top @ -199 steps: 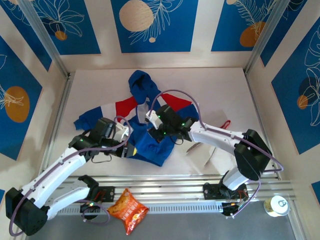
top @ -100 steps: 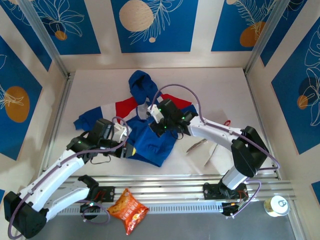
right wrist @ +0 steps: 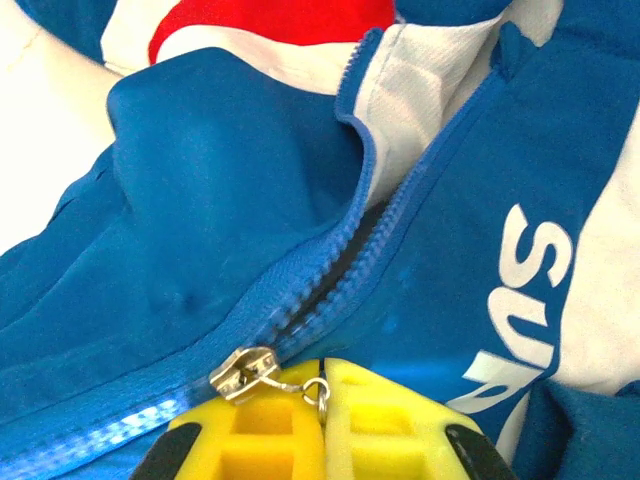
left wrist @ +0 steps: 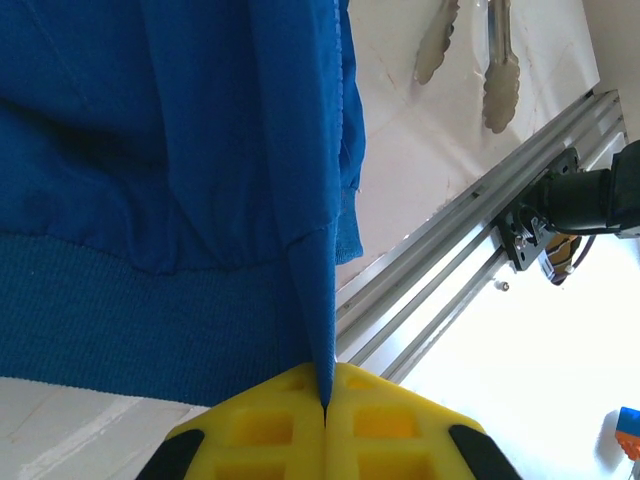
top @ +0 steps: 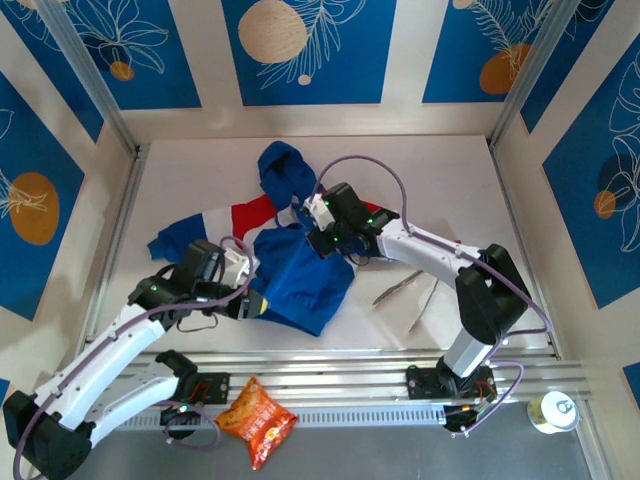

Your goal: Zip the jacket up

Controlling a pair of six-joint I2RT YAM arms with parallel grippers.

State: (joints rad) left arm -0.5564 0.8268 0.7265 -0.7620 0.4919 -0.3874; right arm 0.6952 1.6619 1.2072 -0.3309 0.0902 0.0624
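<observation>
Blue jacket [top: 300, 280] lay mid-table, partly zipped. At hem, left gripper [left wrist: 325, 408] clamped on fabric fold. At chest, right gripper [right wrist: 322, 398] pinched ring of zipper pull [right wrist: 243, 373]; teeth beyond stood apart.

light: bright, even, cast from overhead | shadows: soft, seen under jacket [top: 300, 285] hem | glare: table [right wrist: 40, 120] washed out beside jacket in wrist views | focus: overhead sharp, wrist views slightly soft

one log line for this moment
left gripper: shut on jacket hem | right gripper: shut on zipper pull | zipper: partly closed
</observation>
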